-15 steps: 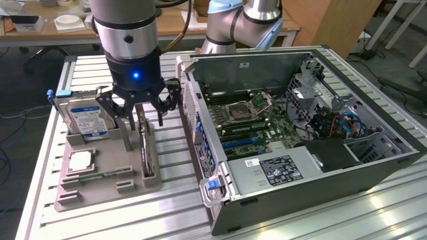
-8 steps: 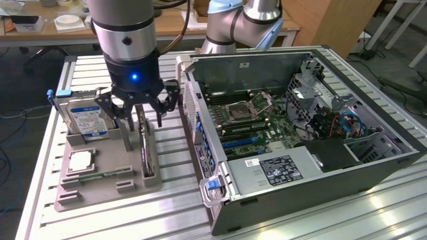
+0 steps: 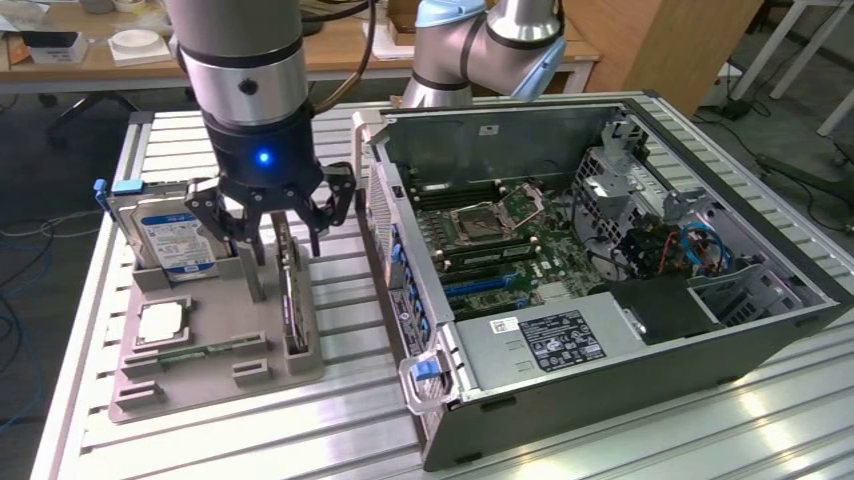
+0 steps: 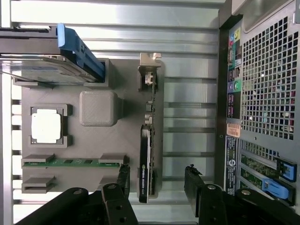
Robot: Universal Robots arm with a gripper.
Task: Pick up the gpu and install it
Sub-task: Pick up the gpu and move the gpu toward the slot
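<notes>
Fingers (image 3: pixel 255 245) are spread wide with nothing held between them. They hang over the grey tray (image 3: pixel 187 378) on the bench (image 3: pixel 350 425).

- The gpu (image 3: pixel 294 300) stands on edge in the slot along the tray's side nearest the computer case (image 3: pixel 601 365). It is not yet lifted.
- Its long axis runs along that tray edge, parallel to the case's rear panel.
- In the wrist view the gpu (image 4: pixel 146 159) shows edge-on as a thin dark strip. The fingers (image 4: pixel 123 180) are set across its thin dimension, one on each face, so the closing line crosses the long axis squarely.
- The card is off-centre in the gap. It lies close to the finger on the tray's inner side and well apart from the finger on the case side.
- No contact is visible on either face.
- How far along the card's length the fingers stand cannot be fixed, because the two views disagree.
- The hard drive (image 3: pixel 171 235) stands upright at the tray's far corner from the case, clear of the fingers.
- Judgement: alignment across the card looks right, and centring is the loose end.
</notes>
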